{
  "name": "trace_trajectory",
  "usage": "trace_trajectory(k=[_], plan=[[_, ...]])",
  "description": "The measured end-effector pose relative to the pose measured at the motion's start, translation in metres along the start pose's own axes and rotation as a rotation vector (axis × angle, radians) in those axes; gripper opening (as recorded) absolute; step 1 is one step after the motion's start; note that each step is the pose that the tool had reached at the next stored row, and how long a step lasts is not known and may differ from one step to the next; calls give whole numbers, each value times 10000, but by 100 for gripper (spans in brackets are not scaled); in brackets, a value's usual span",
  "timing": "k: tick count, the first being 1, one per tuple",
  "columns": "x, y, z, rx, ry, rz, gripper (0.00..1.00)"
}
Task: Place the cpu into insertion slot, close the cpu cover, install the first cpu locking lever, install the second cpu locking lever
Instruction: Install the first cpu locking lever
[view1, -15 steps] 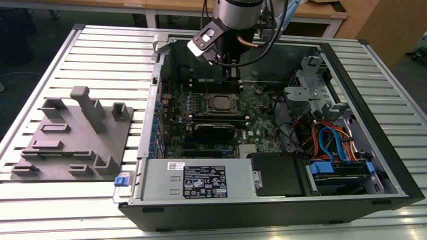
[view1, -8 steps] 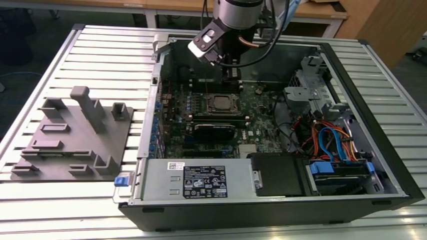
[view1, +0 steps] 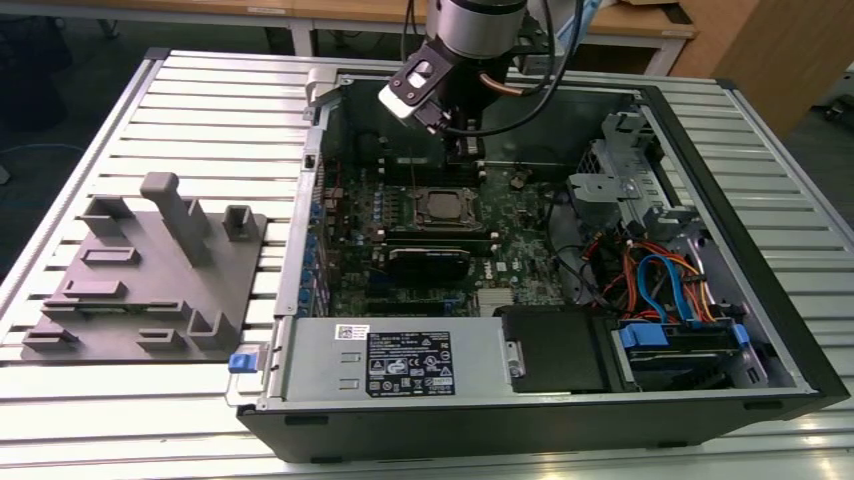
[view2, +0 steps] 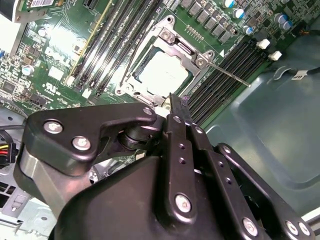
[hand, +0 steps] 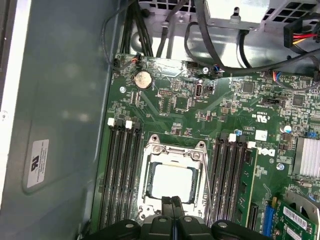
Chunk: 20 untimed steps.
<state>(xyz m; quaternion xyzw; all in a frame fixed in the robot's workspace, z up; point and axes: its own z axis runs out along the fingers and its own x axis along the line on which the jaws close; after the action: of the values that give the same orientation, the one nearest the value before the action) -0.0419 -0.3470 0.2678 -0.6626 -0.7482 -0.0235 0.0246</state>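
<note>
1. The gripper (hand: 172, 202), shut tight on nothing, hangs near the socket's edge.
2. The cpu (hand: 172, 181) sits in the insertion slot (view1: 416, 210), just above centre in the exterior view, with the cpu cover (hand: 175, 150) lowered over it.
3. One locking lever (view2: 230, 74) juts outward and looks unlatched, so the levers likely remain to be done.

Open room above the cpu cover (hand: 176, 152), memory slots (hand: 122, 175) lying low on 2 sides.

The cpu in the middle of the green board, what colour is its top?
The cpu is plain silver-grey, clearest in the first wrist view.
</note>
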Motion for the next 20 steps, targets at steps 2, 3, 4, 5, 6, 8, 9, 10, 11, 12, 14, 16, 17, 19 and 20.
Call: trace_trajectory(k=[2,3,4,5,6,8,9,10,11,12,14,16,17,19,20], plan=[[0,0,0,6,1,-86,11],[0,0,0,12,1,-170,11],[0,0,0,12,1,-171,11],[0,0,0,12,1,-172,11],[0,0,0,13,1,-177,11],[0,0,0,14,1,-197,11],[0,0,0,15,1,-214,11],[0,0,0,15,1,-215,11],[0,0,0,15,1,-216,11],[0,0,0,15,1,-217,11],[0,0,0,15,1,-219,11],[0,0,0,15,1,-222,11],[0,0,0,16,1,-223,11],[0,0,0,16,1,-224,11],[0,-1,1,16,1,-232,11]])
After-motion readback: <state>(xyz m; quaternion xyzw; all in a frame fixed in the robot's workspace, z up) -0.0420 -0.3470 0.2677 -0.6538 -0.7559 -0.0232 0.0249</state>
